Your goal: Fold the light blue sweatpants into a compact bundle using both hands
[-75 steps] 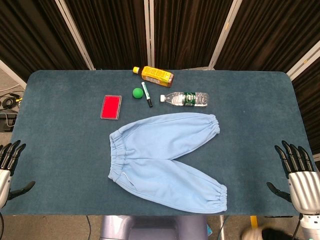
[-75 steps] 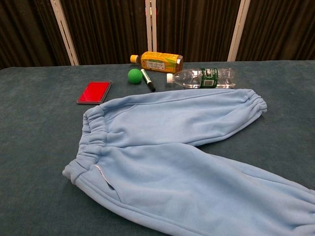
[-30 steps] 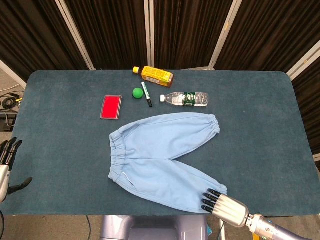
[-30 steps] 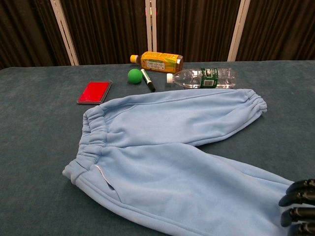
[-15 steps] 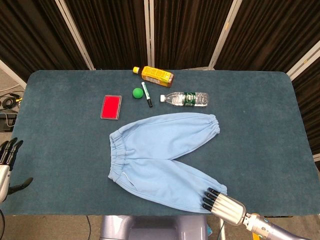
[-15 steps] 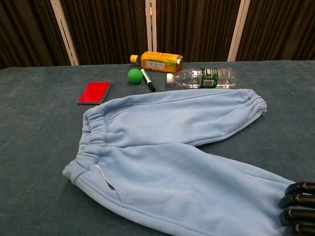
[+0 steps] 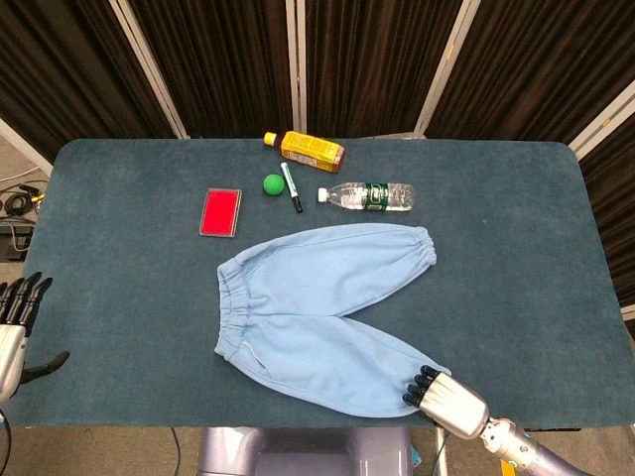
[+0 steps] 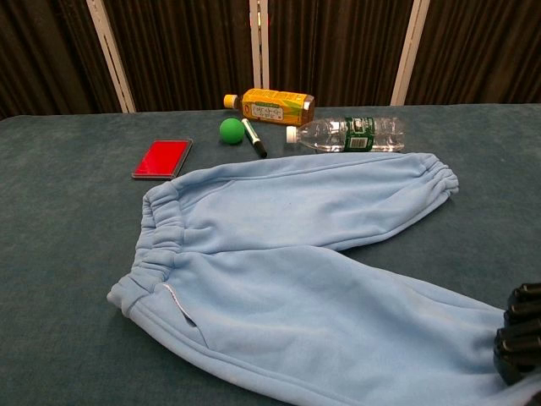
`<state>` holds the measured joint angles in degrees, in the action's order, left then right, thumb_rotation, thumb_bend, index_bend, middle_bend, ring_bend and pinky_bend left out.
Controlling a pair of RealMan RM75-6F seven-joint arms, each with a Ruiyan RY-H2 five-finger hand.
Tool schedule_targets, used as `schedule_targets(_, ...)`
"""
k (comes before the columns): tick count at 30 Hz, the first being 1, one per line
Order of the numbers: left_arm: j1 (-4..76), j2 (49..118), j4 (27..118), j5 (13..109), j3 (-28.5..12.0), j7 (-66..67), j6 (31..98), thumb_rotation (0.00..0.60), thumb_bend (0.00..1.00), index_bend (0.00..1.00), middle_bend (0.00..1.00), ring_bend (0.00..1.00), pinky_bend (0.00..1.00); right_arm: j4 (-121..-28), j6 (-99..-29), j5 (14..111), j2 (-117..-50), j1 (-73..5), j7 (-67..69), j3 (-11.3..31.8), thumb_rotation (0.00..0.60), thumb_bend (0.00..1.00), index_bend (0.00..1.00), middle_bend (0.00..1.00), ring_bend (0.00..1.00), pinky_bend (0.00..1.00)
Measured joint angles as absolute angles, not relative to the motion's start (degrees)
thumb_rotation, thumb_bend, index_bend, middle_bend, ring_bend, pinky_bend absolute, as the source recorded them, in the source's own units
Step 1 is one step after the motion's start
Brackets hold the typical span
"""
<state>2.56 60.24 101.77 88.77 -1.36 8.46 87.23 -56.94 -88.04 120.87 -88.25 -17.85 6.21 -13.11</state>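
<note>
The light blue sweatpants point(image 7: 317, 312) lie flat mid-table with the waistband to the left and both legs spreading right; they also fill the chest view as sweatpants point(image 8: 287, 254). My right hand point(image 7: 442, 400) is at the near leg's cuff by the table's front edge. Its dark fingers point(image 8: 517, 334) curl over the cuff and hold it; the thumb is hidden. My left hand point(image 7: 14, 327) hangs off the table's near left corner, fingers spread, holding nothing. It does not show in the chest view.
Behind the pants lie a clear water bottle point(image 7: 367, 195), an orange bottle point(image 7: 308, 151), a green ball point(image 7: 273, 183), a marker point(image 7: 292, 188) and a flat red case point(image 7: 220, 211). The blue table point(image 7: 516, 248) has bare cloth to the right and left of the pants.
My right hand swung in from the table's right edge to the near leg's cuff, and its fingers have curled onto the cuff. The left hand shifted only slightly.
</note>
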Motion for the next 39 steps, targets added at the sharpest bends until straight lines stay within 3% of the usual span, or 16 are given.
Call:
schedule_targets(8, 5.2, 62.9, 96.8, 94.8, -0.7, 6.6, 85.9, 0.600, 0.00, 0.02, 0.04, 0.08, 0.16, -61.4, -88.3, 116.5, -87.8, -17.5, 9.5, -12.1, 0.600, 0.47, 0.60, 0.62, 0.55, 0.46)
schedule_targets(13, 9.4, 67.0, 89.2, 100.7, -0.3, 4.7, 83.8, 0.600, 0.00, 0.15, 0.06, 0.11, 0.22, -65.6, -86.9, 114.1, -86.3, -17.6, 10.5, -11.8, 0.600, 0.48, 0.61, 0.63, 0.55, 0.47)
schedule_targets(27, 21.7, 80.7, 71.0, 113.0, 3.2, 0.7, 76.1, 0.600, 0.00, 0.25, 0.09, 0.14, 0.24, -70.6, -84.7, 111.1, -84.1, -17.7, 10.1, -11.7, 0.600, 0.49, 0.62, 0.63, 0.55, 0.47)
schedule_targets(39, 27.7, 89.5, 64.4, 114.1, 5.0, 0.4, 71.9, 0.600, 0.09, 0.25, 0.09, 0.14, 0.25, -70.7, -84.8, 110.3, -83.7, -17.5, 11.2, -11.7, 0.600, 0.52, 0.62, 0.64, 0.55, 0.47)
